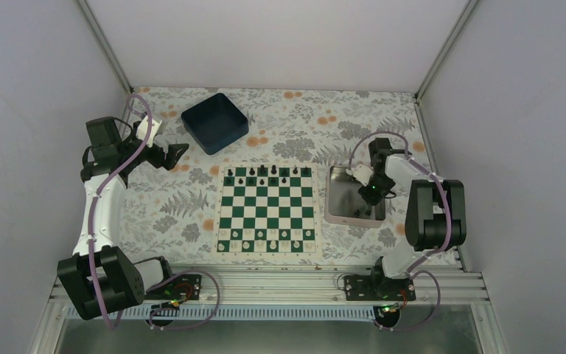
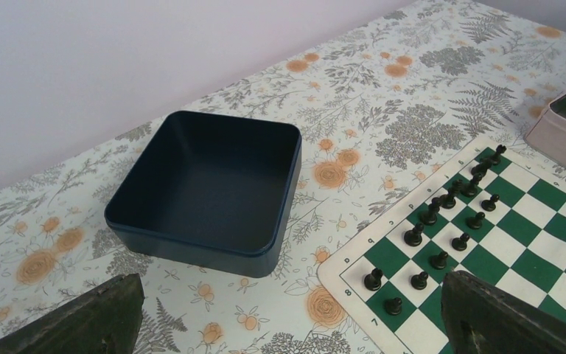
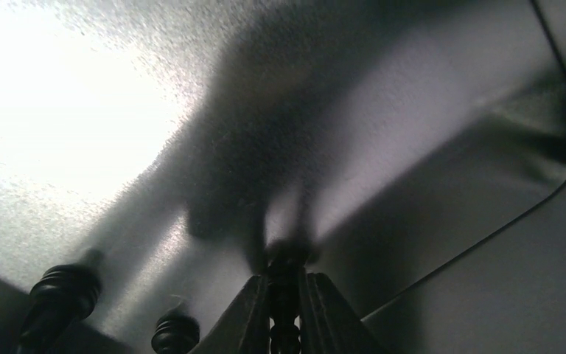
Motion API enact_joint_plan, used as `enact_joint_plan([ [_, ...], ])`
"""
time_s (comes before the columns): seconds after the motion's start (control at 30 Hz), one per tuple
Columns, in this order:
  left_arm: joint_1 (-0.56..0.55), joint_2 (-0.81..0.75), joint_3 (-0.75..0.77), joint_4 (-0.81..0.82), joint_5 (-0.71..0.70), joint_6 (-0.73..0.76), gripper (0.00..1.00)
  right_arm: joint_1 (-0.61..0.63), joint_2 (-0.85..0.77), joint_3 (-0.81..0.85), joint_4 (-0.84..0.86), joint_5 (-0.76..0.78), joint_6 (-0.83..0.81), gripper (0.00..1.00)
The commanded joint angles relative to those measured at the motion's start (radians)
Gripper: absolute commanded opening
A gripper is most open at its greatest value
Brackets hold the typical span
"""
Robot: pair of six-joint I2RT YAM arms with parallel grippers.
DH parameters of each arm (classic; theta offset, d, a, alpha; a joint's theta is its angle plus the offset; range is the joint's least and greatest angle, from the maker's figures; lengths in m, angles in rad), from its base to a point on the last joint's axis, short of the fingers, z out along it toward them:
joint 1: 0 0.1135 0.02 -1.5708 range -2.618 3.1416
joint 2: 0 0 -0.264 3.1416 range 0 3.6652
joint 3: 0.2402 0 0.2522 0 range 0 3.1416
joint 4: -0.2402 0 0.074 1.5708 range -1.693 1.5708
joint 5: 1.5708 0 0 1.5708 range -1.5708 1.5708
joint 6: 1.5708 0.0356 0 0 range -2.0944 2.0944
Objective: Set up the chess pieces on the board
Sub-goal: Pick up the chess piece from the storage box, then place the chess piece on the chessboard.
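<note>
The right gripper [image 3: 285, 289] pinches one black chess piece [image 3: 287, 258] beside two more pieces [image 3: 63, 291]; the left gripper [image 1: 175, 153] is spread wide.

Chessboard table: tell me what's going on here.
The right arm's fingers are shut on a small black chess piece down inside the silver rectangular tray; two more dark pieces show beside it. The left arm's fingers hang open and hold nothing, above the floral tablecloth near the dark blue square bin. On the green-and-white chessboard, white pieces line the near side and black pieces the far side, with gaps.
</note>
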Motion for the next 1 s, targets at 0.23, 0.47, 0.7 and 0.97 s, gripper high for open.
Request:
enact_joint_plan([
  [0.23, 0.006, 0.004, 0.023, 0.011, 0.044, 0.014, 1.0, 0.115, -0.062, 0.215, -0.171, -0.055, 0.045, 0.04],
  [0.47, 0.006, -0.004, 0.022, 0.011, 0.037, 0.014, 1.0, 0.326, 0.016, 0.468, -0.262, -0.102, 0.093, 0.05],
  [0.7, 0.006, -0.006, 0.022, 0.01, 0.028, 0.011, 1.0, 0.445, 0.202, 0.615, -0.241, -0.19, 0.092, 0.05],
  [0.97, 0.006, -0.002, 0.02, 0.013, 0.025, 0.013, 1.0, 0.496, 0.356, 0.646, -0.177, -0.27, 0.071, 0.06],
])
